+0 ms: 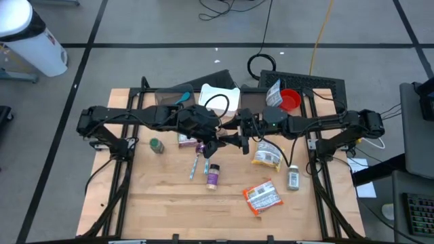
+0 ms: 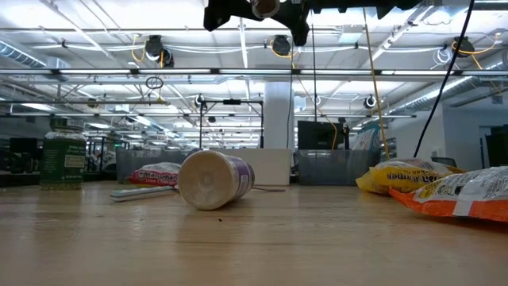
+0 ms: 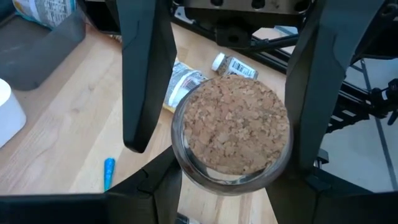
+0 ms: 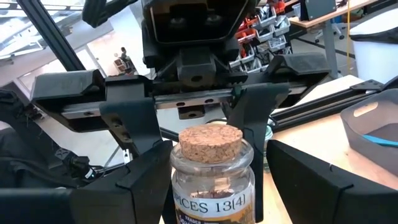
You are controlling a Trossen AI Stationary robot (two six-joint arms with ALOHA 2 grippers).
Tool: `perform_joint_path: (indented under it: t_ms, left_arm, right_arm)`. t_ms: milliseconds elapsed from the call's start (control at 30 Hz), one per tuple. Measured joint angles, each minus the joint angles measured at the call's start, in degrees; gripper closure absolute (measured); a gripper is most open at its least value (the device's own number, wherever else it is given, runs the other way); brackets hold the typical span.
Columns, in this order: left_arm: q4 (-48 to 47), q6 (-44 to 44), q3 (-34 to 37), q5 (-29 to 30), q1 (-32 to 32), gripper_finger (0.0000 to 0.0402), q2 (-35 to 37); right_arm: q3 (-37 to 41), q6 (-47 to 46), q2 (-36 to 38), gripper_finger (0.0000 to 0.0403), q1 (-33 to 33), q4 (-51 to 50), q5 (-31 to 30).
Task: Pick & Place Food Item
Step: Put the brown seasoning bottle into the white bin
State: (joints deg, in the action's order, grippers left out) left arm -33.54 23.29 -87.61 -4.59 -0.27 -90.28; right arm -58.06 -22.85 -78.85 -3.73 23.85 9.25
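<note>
Starting at the counter's point(image 1: 169, 203) left side in your high view: a small green-labelled jar point(image 1: 156, 145) stands upright alone, near the left arm's base frame. Same jar shows at far left in the low view point(image 2: 63, 161).

Moving right, your left tool point(image 1: 215, 144) hangs above the counter's middle. Its fingers point(image 3: 144, 74) sit w/ a cork-stoppered glass spice jar point(image 3: 231, 130) between them, one finger on each side of the glass, so it's clamped on that jar. The jar is lifted off the wood; in the low view its bottom end point(image 2: 265, 7) shows at the very top edge, well above the surface.

Below the tool lie a blue-tipped stick item point(image 1: 193, 167) and a purple-labelled bottle point(image 1: 213, 176) on its side; the low view shows that bottle point(image 2: 214, 179) w/ its round end toward the camera.

Next, your right tool point(image 1: 245, 141) faces the left one, just beside the held jar. In the right wrist view its fingers point(image 4: 149, 180) flank the jar point(image 4: 212, 168) w/ a gap on both sides, i.e. spread wide and gripping nothing.

Further right: a yellow snack bag point(image 1: 266, 156), a small grey-labelled bottle point(image 1: 293, 177) lying flat, and nearer the front edge an orange snack packet point(image 1: 262, 197). Behind, a white bowl point(image 1: 220, 97) and a red cup point(image 1: 289, 101) sit at the counter's back.
</note>
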Motion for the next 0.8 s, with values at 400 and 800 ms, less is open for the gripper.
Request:
perform_joint_path:
  t_ms: [400,800]
  left_arm:
    - [0.2,-0.6,0.0,0.0,0.3,0.0206,0.0]
    - [0.2,-0.4,0.0,-0.2,0.3,0.0206,0.0]
  right_arm:
    - [0.0,0.6,0.0,0.0202,0.0,0.0,0.3]
    - [0.0,1.3,0.0,0.0231,0.0,-0.2,1.5]
